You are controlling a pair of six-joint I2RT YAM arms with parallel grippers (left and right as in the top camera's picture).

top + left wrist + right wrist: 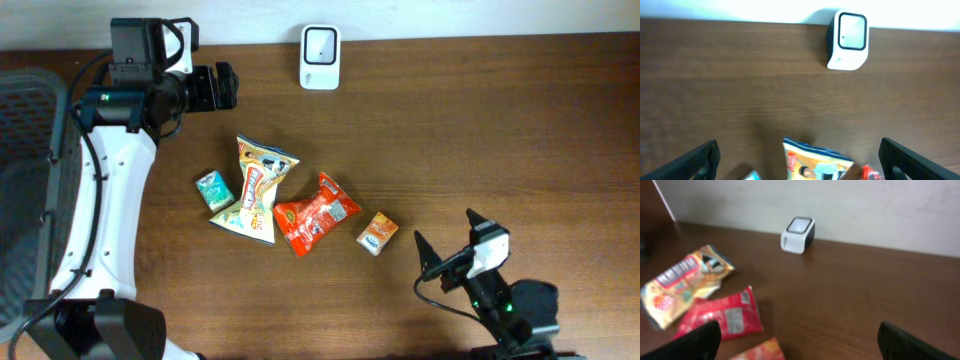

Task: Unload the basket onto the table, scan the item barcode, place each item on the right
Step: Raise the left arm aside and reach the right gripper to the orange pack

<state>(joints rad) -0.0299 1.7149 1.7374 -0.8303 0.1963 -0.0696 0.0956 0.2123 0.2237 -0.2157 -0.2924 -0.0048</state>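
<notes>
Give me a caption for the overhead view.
Left gripper and right gripper open; yellow bag, red bag, green pack and orange pack await the white scanner.

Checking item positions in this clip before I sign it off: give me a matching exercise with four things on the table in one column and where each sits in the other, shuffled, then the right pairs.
Things:
1. white scanner
2. green packet
3. red bag
4. orange packet

Places:
A. end of the row on the robot's right
B. between the yellow bag and the orange packet
C. far edge of the table, apart from the row
D. end of the row on the robot's left

Pairs: 1-C, 2-D, 3-B, 4-A.
</notes>
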